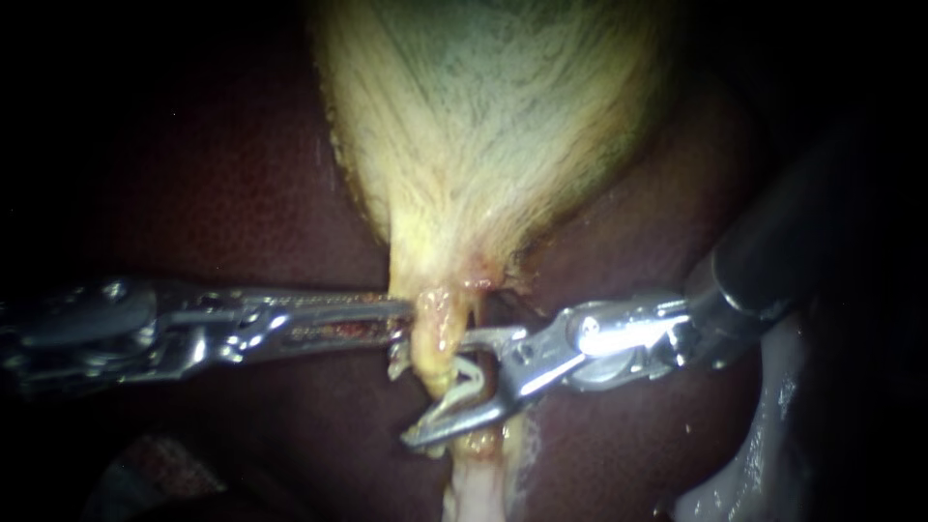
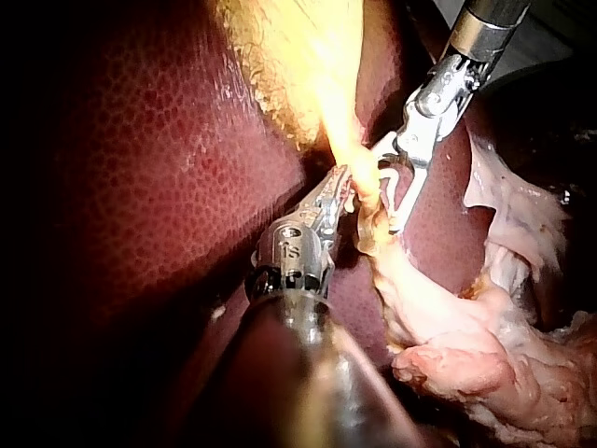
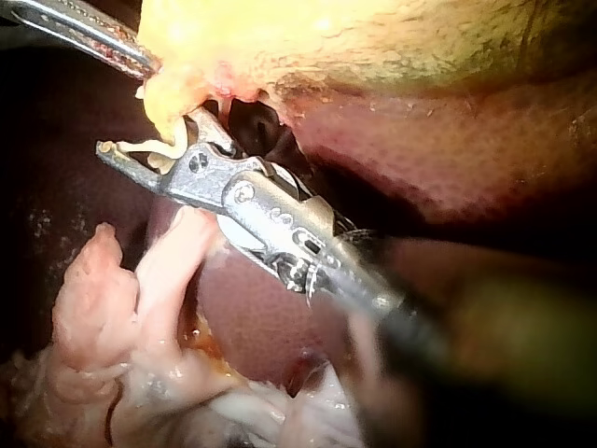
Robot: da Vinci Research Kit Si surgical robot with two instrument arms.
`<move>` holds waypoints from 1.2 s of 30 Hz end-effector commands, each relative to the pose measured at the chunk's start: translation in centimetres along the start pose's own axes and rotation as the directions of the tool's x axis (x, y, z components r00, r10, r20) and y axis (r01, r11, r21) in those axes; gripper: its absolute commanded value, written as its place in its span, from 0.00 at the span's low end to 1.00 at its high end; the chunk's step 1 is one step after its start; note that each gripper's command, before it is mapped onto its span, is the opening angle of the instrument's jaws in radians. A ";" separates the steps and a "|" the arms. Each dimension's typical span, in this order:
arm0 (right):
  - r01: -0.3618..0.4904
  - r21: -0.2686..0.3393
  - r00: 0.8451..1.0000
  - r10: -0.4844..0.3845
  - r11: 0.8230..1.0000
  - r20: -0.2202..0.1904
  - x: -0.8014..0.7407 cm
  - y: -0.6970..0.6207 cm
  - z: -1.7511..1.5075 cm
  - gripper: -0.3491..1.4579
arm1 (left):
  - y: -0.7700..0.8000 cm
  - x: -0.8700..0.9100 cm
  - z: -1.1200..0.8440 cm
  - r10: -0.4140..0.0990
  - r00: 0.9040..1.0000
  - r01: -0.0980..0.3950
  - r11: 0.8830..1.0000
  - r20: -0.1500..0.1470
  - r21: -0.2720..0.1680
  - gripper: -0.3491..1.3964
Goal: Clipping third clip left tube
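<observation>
Dark liver (image 1: 242, 193) fills my view. The gallbladder (image 1: 483, 116) hangs from 12 o'clock, tapering to centre. My left instrument (image 1: 406, 319), in from 9 o'clock, has its jaws clenched on the tube (image 1: 437, 338). From 3 o'clock, my right instrument (image 1: 454, 387) has its jaws spread around the tube just below, with little free room between the tips.

The gallbladder (image 1: 483, 126) is seen as pale yellow, streaked with whitish fibres and shaded grey-green towards its wide end. The liver (image 1: 242, 193) is shown in dark maroon, finely speckled with a cell-like mottling. The tube (image 1: 437, 333) is coloured glossy yellow and the loose tissue (image 1: 478, 483) whitish pink, while the left instrument (image 1: 401, 319) and the right instrument (image 1: 440, 387) are finished in bright silver.
</observation>
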 end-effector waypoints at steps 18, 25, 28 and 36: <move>-0.035 -0.035 0.999 0.035 0.999 -0.003 -0.08 -0.03 -0.08 0.00 | 0.00 0.00 0.01 0.000 1.000 0.000 1.000 0.001 0.000 0.00; -0.036 -0.036 0.999 0.036 0.999 0.008 -0.15 -0.04 -0.06 0.00 | 0.00 0.00 0.02 0.000 1.000 0.000 1.000 0.001 -0.001 0.00; -0.040 -0.037 0.999 0.041 0.998 0.008 -0.17 -0.04 -0.04 0.00 | 0.00 0.00 0.02 0.000 1.000 0.000 1.000 0.001 -0.001 0.00; -0.051 -0.037 0.999 0.051 0.998 0.008 -0.18 -0.06 -0.03 0.00 | 0.01 0.00 0.02 0.000 1.000 0.000 1.000 0.000 0.000 0.00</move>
